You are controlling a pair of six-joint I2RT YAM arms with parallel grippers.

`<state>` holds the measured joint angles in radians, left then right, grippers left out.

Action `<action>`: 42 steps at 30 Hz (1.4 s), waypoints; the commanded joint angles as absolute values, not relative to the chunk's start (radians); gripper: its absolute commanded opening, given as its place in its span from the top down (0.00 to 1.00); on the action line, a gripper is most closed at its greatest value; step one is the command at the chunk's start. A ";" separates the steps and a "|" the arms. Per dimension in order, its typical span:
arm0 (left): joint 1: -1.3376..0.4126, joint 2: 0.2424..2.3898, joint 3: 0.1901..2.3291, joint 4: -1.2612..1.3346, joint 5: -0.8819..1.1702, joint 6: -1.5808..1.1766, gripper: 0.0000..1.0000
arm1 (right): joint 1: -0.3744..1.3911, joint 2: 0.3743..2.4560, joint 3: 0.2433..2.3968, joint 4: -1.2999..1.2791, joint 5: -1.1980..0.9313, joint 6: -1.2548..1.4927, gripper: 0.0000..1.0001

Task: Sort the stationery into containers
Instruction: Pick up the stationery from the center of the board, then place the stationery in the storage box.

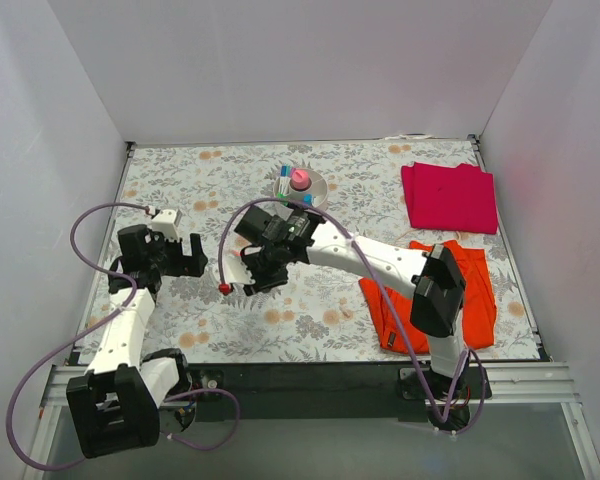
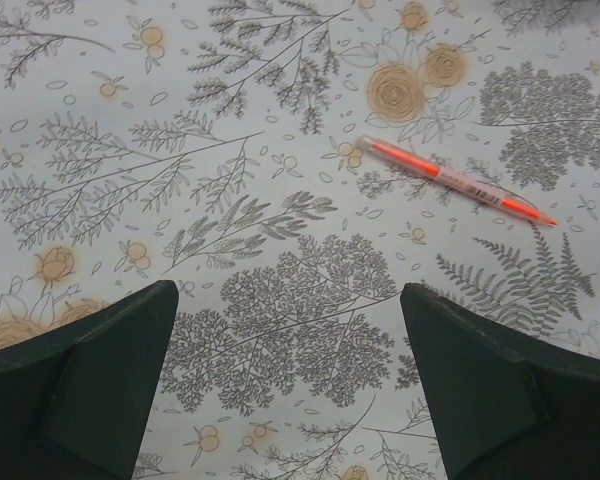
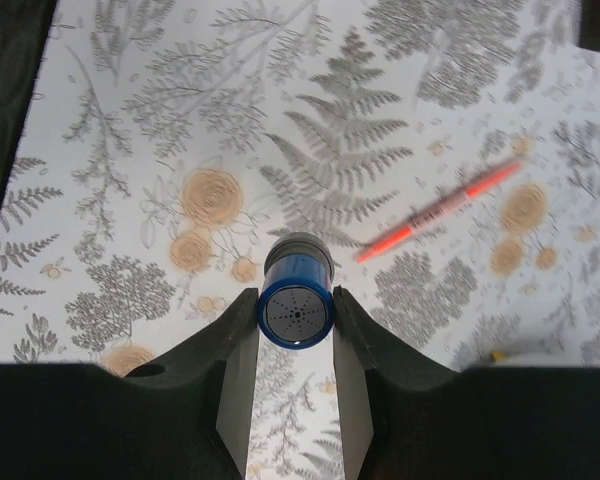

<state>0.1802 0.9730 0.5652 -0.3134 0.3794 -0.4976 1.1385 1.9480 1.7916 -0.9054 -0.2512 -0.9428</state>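
1. The right pincer [image 3: 295, 296] is gripping the small blue cylinder [image 3: 296, 312]. One finger is pressing on each side, and the cylinder's dotted round end is facing the wrist camera, above the floral table [image 3: 130, 150].
2. The orange-pink pen [image 2: 455, 180] is lying flat and slanted on the table. It is ahead and to the right of the left pincer [image 2: 288, 295], touching neither finger.
3. The left pincer is standing wide open and holding nothing, with only patterned cover showing between its fingers.
4. From the right wrist, the same pen is showing beyond the cylinder and to its right, apart from it.
5. Overhead, the round off-white bowl [image 1: 321, 190] is sitting toward the far side of the table, just beyond the right pincer. The pink-capped bottle [image 1: 300, 179] is standing inside it, though I cannot tell in which compartment.
6. The magenta cloth [image 1: 450, 197] is lying at the far right.
7. The orange cloth [image 1: 480, 300] is lying nearer, partly hidden under the right arm reaching across to the middle.
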 commanded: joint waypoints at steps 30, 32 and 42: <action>0.112 1.302 0.927 -0.417 0.580 -0.474 0.07 | 0.446 2.131 2.243 -0.747 -0.387 -0.609 0.99; 0.112 1.307 0.925 -0.420 0.577 -0.471 0.07 | 0.445 2.128 2.234 -0.759 -0.399 -0.612 0.99; 0.110 1.325 0.936 -0.425 0.568 -0.462 0.07 | 0.451 2.145 2.168 -0.805 -0.446 -0.598 0.99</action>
<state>0.1139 1.3357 0.8986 -0.4118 0.5663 -0.4789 0.4435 2.1551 2.1822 -0.7860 -0.4030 -0.6182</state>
